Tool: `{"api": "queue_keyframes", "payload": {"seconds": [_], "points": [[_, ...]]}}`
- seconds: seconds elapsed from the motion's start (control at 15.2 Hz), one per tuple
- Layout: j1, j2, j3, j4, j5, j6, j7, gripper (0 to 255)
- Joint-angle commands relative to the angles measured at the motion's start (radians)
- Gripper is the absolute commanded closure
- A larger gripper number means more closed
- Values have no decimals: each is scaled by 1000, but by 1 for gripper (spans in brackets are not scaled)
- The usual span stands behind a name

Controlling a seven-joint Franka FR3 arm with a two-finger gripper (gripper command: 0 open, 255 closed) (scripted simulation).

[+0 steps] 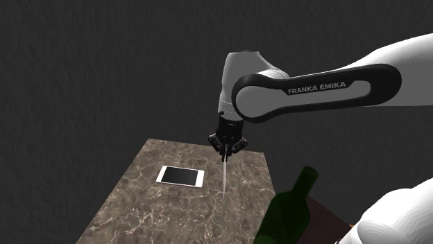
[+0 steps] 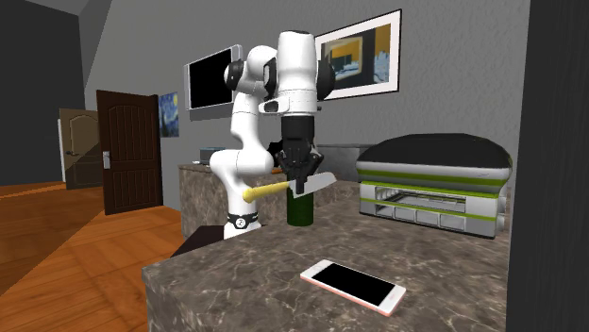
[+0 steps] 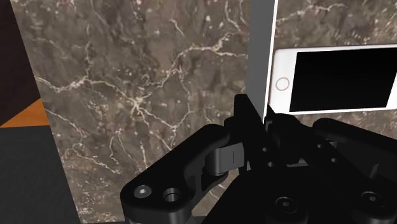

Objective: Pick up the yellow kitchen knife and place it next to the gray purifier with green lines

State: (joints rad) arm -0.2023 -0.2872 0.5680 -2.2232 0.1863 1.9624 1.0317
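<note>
Marble counter [image 2: 236,272] below, gripper [image 2: 300,178] clamps knife [image 2: 267,190]; second exterior view reveals its yellow handle.

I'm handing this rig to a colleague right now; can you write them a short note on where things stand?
Gripper: fingers shut on the knife, near where its yellow handle meets the blade; knife held roughly level, clear above the marble table.
Purifier, grey with green lines, stands at the second exterior view's right, apart from the knife.
A phone lies on the table; a dark bottle stands behind the gripper in that view.
Done: knife picked up. Left: carry it to the purifier, set it down beside it, release.
</note>
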Motion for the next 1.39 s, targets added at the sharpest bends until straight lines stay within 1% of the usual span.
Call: {"api": "queue_keyframes", "payload": {"seconds": [0.0,0.66,1.32], "points": [[0,-4,-3,25,-1,-29,2,255],[-4,-23,-21,143,-3,-165,1,255],[-11,-18,-34,281,-14,-298,9,255]]}}
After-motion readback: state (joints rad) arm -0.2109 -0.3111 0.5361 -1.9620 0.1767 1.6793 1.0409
